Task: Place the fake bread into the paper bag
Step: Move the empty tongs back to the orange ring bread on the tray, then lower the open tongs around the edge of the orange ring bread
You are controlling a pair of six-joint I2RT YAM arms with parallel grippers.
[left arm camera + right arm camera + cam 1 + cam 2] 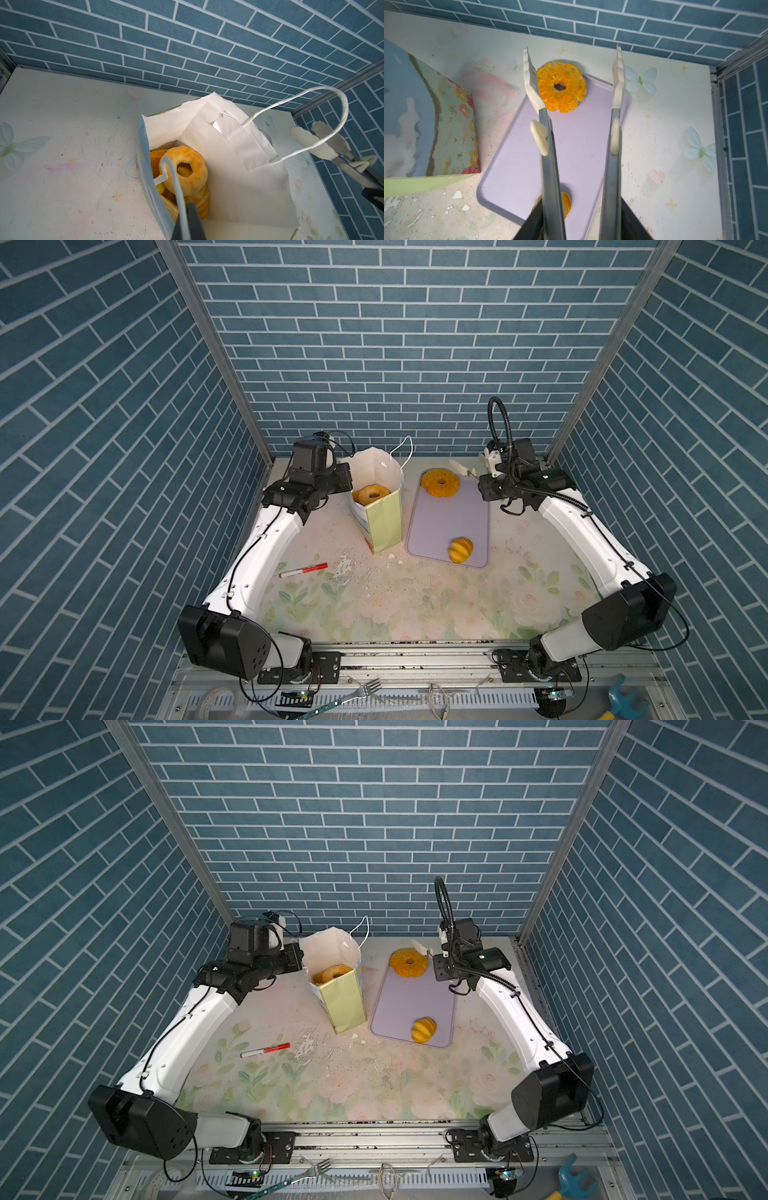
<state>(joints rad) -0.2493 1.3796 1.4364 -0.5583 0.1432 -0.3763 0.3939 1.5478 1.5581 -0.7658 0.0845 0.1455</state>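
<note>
The paper bag [382, 514] [343, 1002] [425, 124] stands upright at the back left, mouth open. Fake bread lies inside it, a ring doughnut [371, 493] [185, 170] on top of other pieces. My left gripper [188, 224] is shut on the bag's near cord handle [176, 187]. Another ring doughnut [440, 483] [561, 87] sits at the far end of the lilac tray [444, 526] [577, 145]. A ridged roll [460, 549] [565, 204] is at its near end. My right gripper [581, 209] is part open, holding metal tongs [461, 467] [530, 79]. The tongs are spread with nothing between their white tips, and one tip is by the doughnut's edge.
A red-and-white marker [303, 570] lies on the floral table left of centre, with white flakes [345, 566] near it. The back wall is close behind the bag and tray. A fork [353, 693] and a blue tool [623, 701] lie on the front rail.
</note>
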